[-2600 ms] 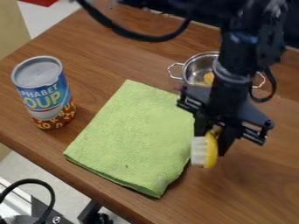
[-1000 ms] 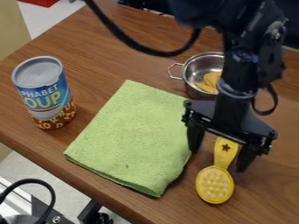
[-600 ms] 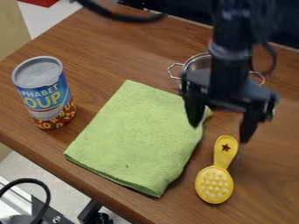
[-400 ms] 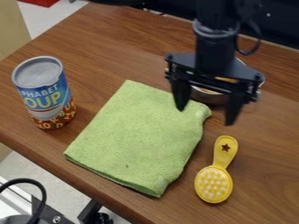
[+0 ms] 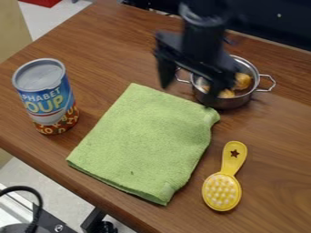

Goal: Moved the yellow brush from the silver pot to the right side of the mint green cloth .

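The black gripper [image 5: 187, 93] hangs open at the upper middle, above the cloth's top edge and partly in front of the pot, with nothing between its fingers. A yellow brush [image 5: 223, 182] lies flat on the wood, white bristles up and handle toward the pot, to the right of the green cloth [image 5: 146, 141] and apart from it. Behind the gripper stands the silver pot [image 5: 229, 101], partly hidden, with yellowish-brown items inside.
A soup can [image 5: 47, 98] stands upright on the left side of the wooden table [image 5: 109, 41]. Past the table's front left edge are a cable and metal equipment [image 5: 52, 223].
The gripper has let go of the brush, risen and moved up and left. The brush, first held with its bristles facing left, now lies flat. More of the pot is uncovered.
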### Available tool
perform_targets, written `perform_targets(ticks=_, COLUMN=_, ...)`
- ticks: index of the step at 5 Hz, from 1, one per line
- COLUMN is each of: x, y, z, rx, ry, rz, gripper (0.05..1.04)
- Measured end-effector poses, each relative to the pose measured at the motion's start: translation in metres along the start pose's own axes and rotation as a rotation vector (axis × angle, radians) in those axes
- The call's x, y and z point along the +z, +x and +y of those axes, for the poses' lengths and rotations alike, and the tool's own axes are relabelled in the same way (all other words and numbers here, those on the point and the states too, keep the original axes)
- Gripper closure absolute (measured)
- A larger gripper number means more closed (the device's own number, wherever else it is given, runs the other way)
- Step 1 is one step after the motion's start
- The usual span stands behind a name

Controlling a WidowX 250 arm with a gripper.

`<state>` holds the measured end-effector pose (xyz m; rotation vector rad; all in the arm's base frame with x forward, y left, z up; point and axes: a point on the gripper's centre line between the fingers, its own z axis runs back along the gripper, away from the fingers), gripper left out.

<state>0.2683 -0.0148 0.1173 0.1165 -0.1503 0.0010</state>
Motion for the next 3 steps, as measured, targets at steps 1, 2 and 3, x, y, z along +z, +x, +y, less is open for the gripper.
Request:
perform_targets(ticks=1, x=0.002, y=0.016, z=0.044, rx=0.043, ry=0.02, rz=-0.042, gripper=0.083)
perform_targets(ticks=2, x=-0.011, y=0.034, z=0.083, rx=0.134, ry=0.024, rz=-0.037, gripper=0.083)
perform_targets(ticks=3, x=-0.022, y=0.051, z=0.112, rx=0.199, ry=0.073, rz=-0.075, gripper=0.083)
